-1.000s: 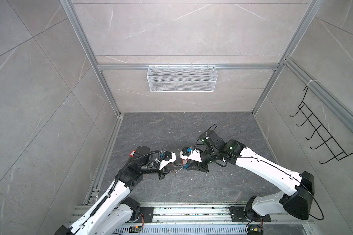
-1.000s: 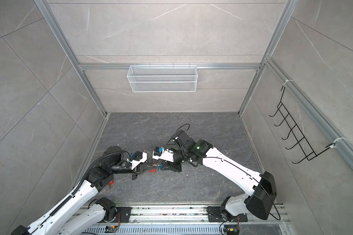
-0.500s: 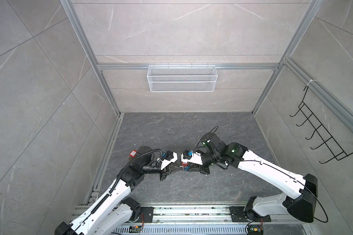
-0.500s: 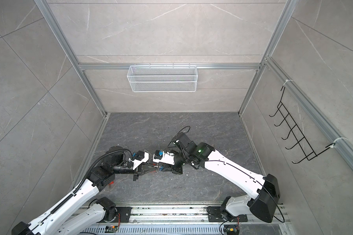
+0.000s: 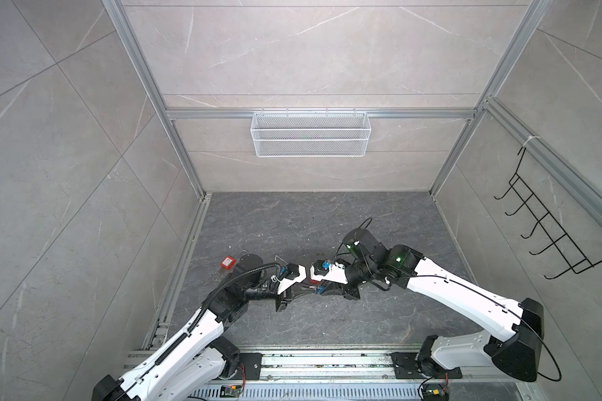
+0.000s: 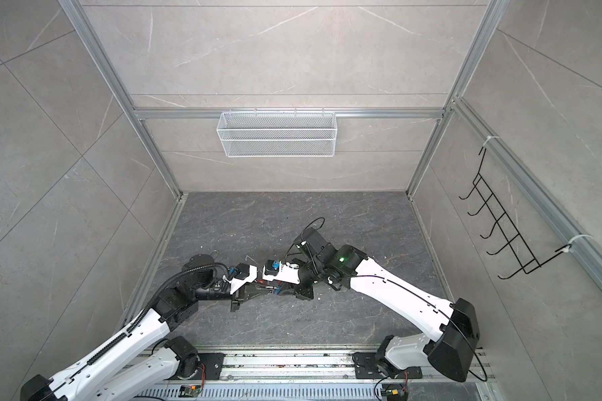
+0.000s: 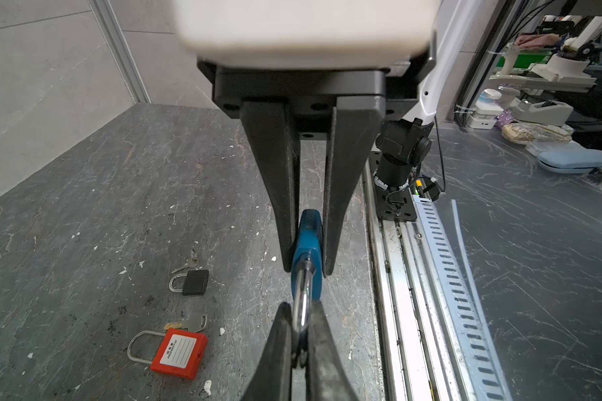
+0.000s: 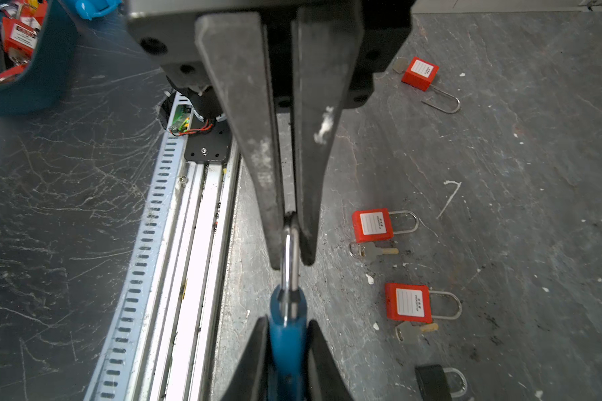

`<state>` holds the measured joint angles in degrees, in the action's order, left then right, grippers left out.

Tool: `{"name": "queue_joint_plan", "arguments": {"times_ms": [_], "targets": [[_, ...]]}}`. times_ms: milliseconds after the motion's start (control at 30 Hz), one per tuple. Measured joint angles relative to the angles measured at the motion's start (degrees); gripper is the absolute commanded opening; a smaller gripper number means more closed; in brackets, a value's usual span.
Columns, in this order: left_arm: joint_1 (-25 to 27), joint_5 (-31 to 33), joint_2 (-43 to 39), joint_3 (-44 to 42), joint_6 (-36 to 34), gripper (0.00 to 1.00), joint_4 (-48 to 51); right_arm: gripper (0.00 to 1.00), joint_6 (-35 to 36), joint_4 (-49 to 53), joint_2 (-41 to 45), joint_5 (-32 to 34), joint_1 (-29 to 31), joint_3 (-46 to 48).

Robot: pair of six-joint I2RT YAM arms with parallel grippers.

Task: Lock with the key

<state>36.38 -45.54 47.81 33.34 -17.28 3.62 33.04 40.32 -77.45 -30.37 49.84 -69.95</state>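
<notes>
- Left wrist view: your left gripper (image 7: 300,307) is clenched on the steel shackle of the blue padlock (image 7: 306,250).
- Just beyond, your right gripper (image 7: 307,270) grasps the padlock's blue body from the opposite end. The lock hangs between the two.
- Down on the floor (image 7: 84,208), a red padlock (image 7: 179,354) lies with a loose key (image 7: 188,324) beside it.
- A black padlock (image 7: 195,282) sits farther on.
- In both top views the grippers meet tip to tip.

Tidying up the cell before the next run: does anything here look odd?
One blue padlock is clamped twice: left end effector on its shackle, right end effector on its body, so neither holds a key. Keys lie loose on the floor by red padlocks, amid white crumbs.
</notes>
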Motion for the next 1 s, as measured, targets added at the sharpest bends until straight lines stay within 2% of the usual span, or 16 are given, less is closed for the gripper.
{"name": "queue_joint_plan", "arguments": {"times_ms": [267,400,667,800,1000], "targets": [[0.0,0.02,3.96,-1.25,4.5,0.0,-5.29,0.08,-0.04,-3.02,1.2,4.02,0.04,3.04],[0.72,0.5,3.56,-2.1,4.22,0.0,-7.45,0.06,-0.07,-3.96,2.45,4.02,0.04,3.78],[4.92,5.53,3.1,-3.8,2.03,0.0,-9.27,0.0,0.17,-2.03,2.47,3.15,0.09,3.89],[7.08,7.08,4.59,-3.82,1.86,0.0,-9.49,0.0,0.48,0.24,1.92,3.19,0.09,3.89],[7.23,7.21,6.32,-4.09,2.54,0.0,-10.99,0.0,0.81,0.55,1.14,4.09,-0.09,3.89]]}}
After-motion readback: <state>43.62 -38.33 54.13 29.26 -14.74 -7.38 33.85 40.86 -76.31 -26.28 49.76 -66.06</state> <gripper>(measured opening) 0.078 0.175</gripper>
